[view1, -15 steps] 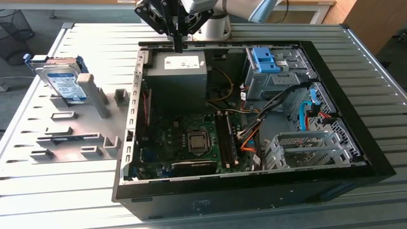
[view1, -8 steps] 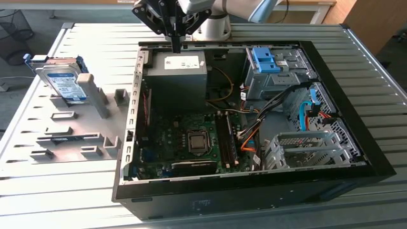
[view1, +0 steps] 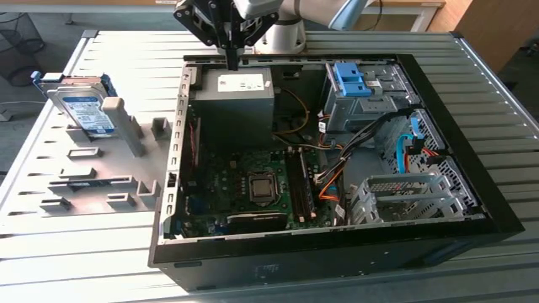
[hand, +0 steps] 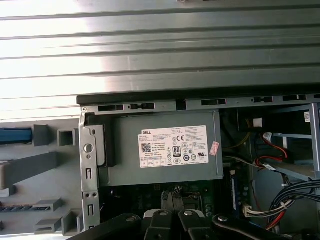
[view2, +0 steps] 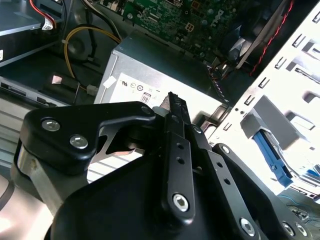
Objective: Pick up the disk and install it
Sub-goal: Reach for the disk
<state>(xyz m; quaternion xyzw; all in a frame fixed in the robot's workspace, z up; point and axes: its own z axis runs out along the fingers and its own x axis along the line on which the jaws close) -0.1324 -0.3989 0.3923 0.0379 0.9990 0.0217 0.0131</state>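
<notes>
The disk (view1: 87, 110), a silver drive with a white-and-blue label and blue rails, stands on edge in a grey holder (view1: 101, 170) on the table at the exterior view's left. My gripper (view1: 231, 62) hangs well away from it, over the far edge of the open computer case (view1: 337, 265), just above the grey power supply (view1: 236, 95). Its black fingers are shut with nothing between them. In the second wrist view the closed fingertips (view2: 172, 100) point at the power supply's white sticker (view2: 135, 90). The first wrist view has the gripper (hand: 172, 216) below that same box (hand: 165, 150).
Inside the case lie the motherboard (view1: 252, 183), bundled cables (view1: 337, 170), a metal drive cage (view1: 404, 196) and a bay with a blue bracket (view1: 352, 79). The case and holder sit on a slatted metal table (view1: 84, 265). No bare slats lie between holder and case.
</notes>
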